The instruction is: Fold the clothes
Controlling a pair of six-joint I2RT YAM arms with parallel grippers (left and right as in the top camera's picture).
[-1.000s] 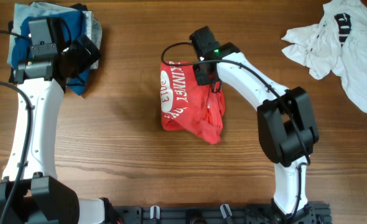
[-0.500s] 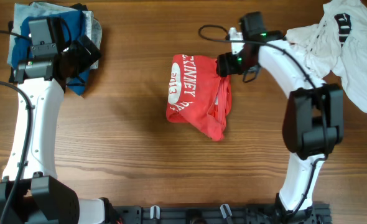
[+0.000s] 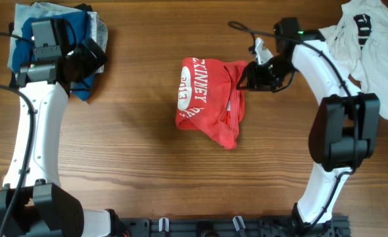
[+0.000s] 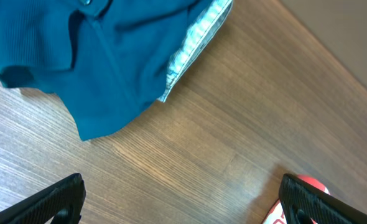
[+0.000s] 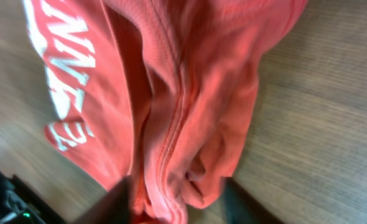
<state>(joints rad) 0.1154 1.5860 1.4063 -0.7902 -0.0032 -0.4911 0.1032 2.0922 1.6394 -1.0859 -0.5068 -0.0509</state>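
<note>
A crumpled red shirt [image 3: 204,99] with white lettering lies at the middle of the wooden table. It fills the right wrist view [image 5: 171,93]. My right gripper [image 3: 246,74] is at the shirt's upper right edge, its blurred fingers [image 5: 174,193] closing on a bunched fold of the red cloth. My left gripper [image 3: 92,56] is open and empty [image 4: 183,199] above bare wood, just right of a stack of blue and grey clothes [image 3: 29,29]. The blue garment [image 4: 78,56] shows at the top of the left wrist view, and a corner of the red shirt [image 4: 272,214] at the bottom right.
A crumpled white shirt with black print [image 3: 365,46] lies at the back right corner. The stack of clothes sits at the back left corner. Bare wood [image 3: 141,178] runs along the front of the table.
My right gripper has dragged the red shirt a little to the right, swinging from its top edge over to its upper right edge. The left arm has not moved.
</note>
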